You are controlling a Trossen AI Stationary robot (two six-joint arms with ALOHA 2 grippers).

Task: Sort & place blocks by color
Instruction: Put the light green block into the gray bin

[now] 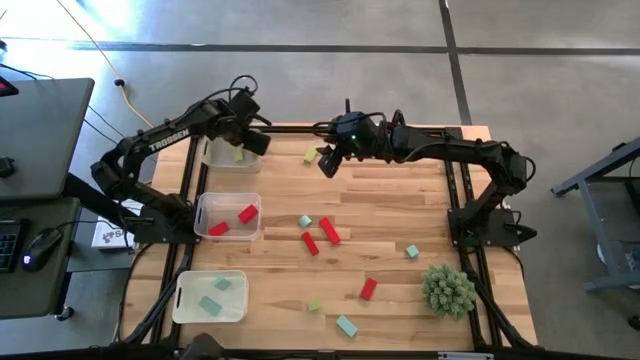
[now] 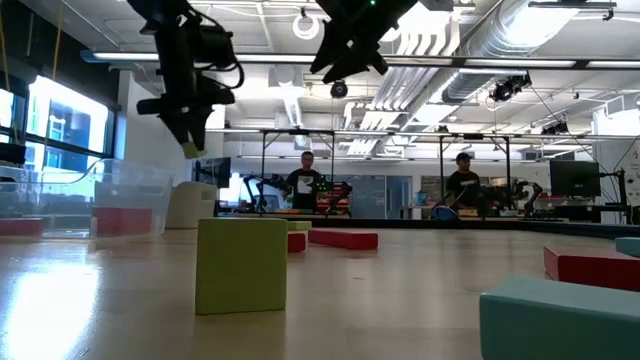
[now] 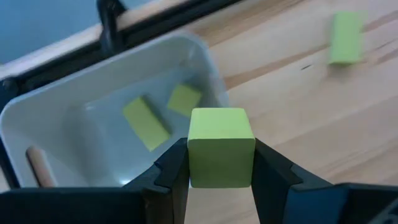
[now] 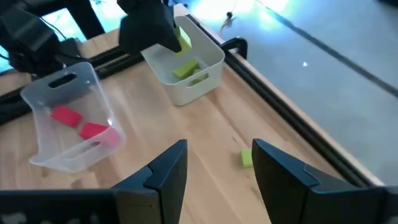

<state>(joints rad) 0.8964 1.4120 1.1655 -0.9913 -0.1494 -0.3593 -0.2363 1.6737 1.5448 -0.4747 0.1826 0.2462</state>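
Observation:
My left gripper is shut on a yellow-green cube, raised over the right rim of the far white bin. Two yellow-green blocks lie in that bin. My right gripper is open and raised above the far middle of the table. A small yellow-green block lies on the wood just beyond its fingers. Red blocks, teal blocks and another yellow-green block lie flat and scattered on the table's middle and near part. My left gripper pinches the yellow-green cube by two opposite side faces, one finger on each. The fingers come from above, slanting down. The cube is lifted clear over the bin's rim, and its top face shows level between the fingertips.
A clear bin with red blocks stands at middle left, and a white bin with teal blocks at near left. A spiky green plant ball sits near the right edge. Dark frame rails run along the table's sides. People stand in the room beyond.

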